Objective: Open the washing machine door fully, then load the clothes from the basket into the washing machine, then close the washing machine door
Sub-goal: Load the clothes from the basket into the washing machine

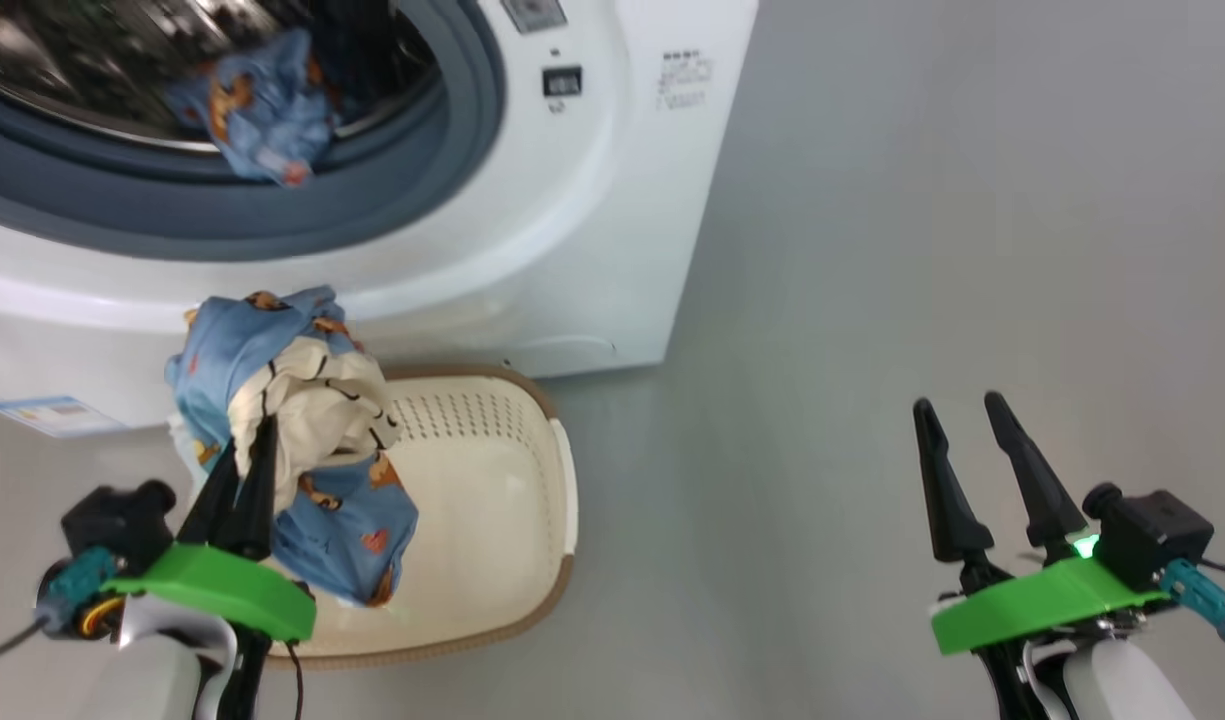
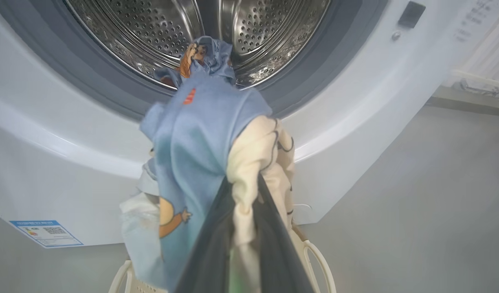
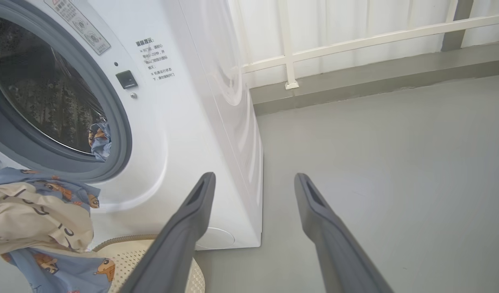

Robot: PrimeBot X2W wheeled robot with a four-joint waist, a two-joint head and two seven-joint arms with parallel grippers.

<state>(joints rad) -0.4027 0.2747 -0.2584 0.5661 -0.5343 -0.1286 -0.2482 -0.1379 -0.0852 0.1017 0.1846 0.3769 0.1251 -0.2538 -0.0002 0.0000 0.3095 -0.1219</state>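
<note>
The left gripper sat at seven o'clock in the head view. Its two dark fingers were pinched shut on the clothes, a bundle of light blue cloth with orange-brown cartoon figures and a cream-white part. The bundle hung above the basket, which lay at seven o'clock just in front of the washing machine.

In the left wrist view the fingers rose from six o'clock with cream cloth wedged between them. The bundle stood before the machine's round opening at twelve o'clock. I could not tell whether it touched the grey-blue rubber ring.

A second blue piece lay at the lower lip of the steel drum, at eleven o'clock in the head view, drooping onto the ring.

The right gripper was at four o'clock in the head view, its jaws spread wide and holding nothing, over the grey floor. In the right wrist view the machine stood at ten o'clock and the bundle at eight o'clock, with a white railing at one o'clock. A blue label sticker sat on the machine's front at nine o'clock in the head view.
</note>
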